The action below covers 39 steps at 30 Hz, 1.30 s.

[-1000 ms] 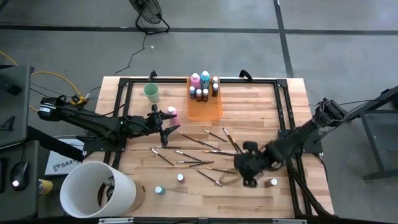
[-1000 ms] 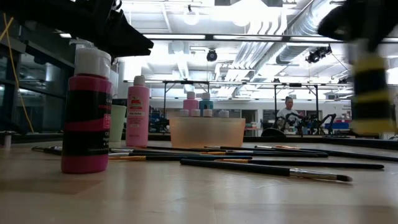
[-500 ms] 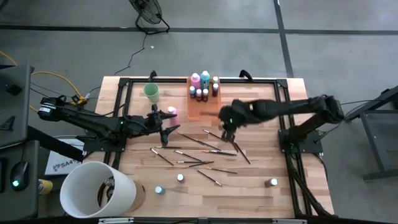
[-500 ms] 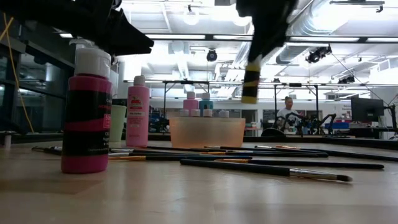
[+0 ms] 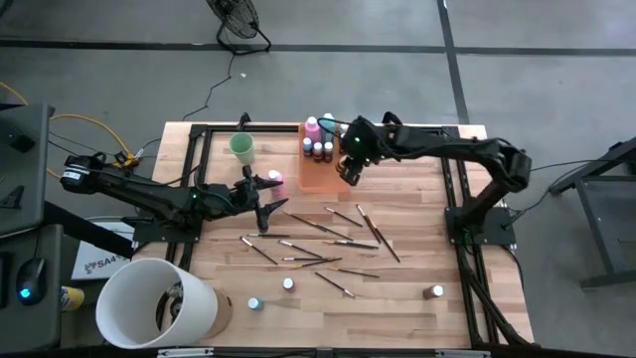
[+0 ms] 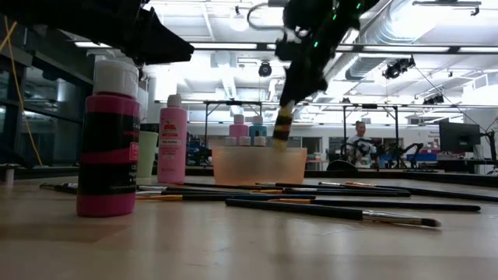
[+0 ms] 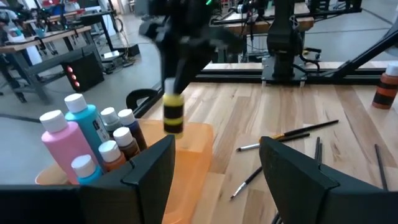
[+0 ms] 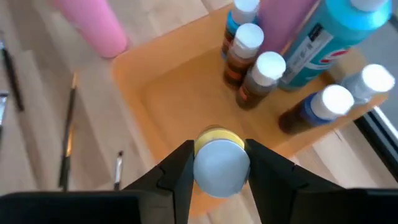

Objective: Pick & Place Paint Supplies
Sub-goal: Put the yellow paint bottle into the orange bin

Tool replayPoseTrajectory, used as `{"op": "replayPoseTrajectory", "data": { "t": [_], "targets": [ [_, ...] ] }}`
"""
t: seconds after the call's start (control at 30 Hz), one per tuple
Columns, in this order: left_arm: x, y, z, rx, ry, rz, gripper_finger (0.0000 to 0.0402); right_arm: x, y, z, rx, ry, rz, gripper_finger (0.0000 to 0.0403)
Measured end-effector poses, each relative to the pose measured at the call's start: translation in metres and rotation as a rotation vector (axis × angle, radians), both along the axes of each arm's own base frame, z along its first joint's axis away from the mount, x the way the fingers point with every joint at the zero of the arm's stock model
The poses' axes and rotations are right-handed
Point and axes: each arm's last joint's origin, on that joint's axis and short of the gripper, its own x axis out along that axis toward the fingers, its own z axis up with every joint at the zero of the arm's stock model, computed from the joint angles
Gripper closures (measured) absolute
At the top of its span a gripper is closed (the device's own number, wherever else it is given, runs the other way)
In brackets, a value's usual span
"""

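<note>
Bright overhead ceiling lights glare in the low view; near foreground blurred, shadows soft.

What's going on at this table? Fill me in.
The right end effector holds a small yellow-banded paint bottle above the orange tray, which already contains pink, teal and small dark bottles. The left end effector waits open near a pink bottle. Brushes lie scattered on the table.
</note>
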Motion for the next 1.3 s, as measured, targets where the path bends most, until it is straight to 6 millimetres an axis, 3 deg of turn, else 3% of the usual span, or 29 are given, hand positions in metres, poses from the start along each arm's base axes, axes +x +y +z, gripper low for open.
{"op": "replayPoseTrajectory", "data": {
  "t": [0.23, 0.47, 0.7, 0.97, 1.3],
  "targets": [
    [0.000, 0.000, 0.000, 0.003, 0.002, 0.000, 0.0174, 0.008, -0.033, -0.031, 0.021, 0.028, -0.035, 0.0287],
    [0.000, 0.000, 0.000, 0.003, 0.004, 0.000, 0.0174, 0.013, -0.053, -0.048, 0.018, 0.012, -0.078, 0.0268],
    [0.000, 0.000, -0.001, -0.003, 0.008, 0.000, 0.0174, 0.012, -0.061, -0.053, 0.000, 0.027, -0.111, 0.0285],
    [0.000, 0.000, -0.001, -0.004, 0.007, 0.000, 0.0174, 0.013, -0.065, -0.054, -0.006, 0.008, -0.120, 0.0260],
    [0.000, 0.000, -0.001, -0.012, 0.006, 0.001, 0.0174, 0.014, -0.066, -0.056, -0.023, 0.009, -0.135, 0.0287]
  ]
}}
